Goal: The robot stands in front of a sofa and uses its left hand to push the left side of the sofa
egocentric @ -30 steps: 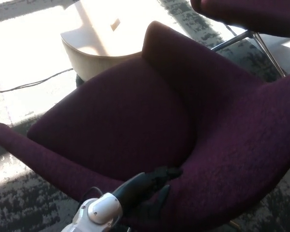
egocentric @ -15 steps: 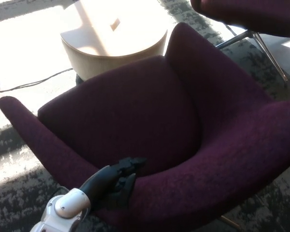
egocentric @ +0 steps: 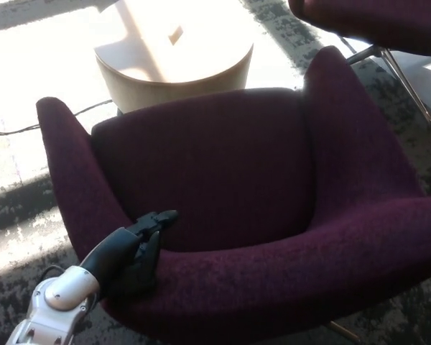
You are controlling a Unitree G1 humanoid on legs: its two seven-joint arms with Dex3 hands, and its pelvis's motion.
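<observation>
Head view records the left hand [egocentric: 140,244] laid against the near left corner of the sofa [egocentric: 258,187], where the left armrest meets the front edge of the upholstery. Its black fingers [egocentric: 158,218] are extended toward the seat and rest on the fabric, grasping nothing; they lie close together rather than spread. Directly ahead of the fingertips lies the dark purple seat cushion, with nothing on it. Beyond the seat, farther out from the fingers, stands a round light wooden table [egocentric: 174,61] in bright sunlight, just beside the sofa's far edge. A black cable [egocentric: 29,129] runs across the floor to the far left of the fingers. A second purple chair [egocentric: 373,25] on metal legs sits well apart, at the far right. Patterned grey carpet [egocentric: 14,215] lies beneath. No right hand appears in view.
</observation>
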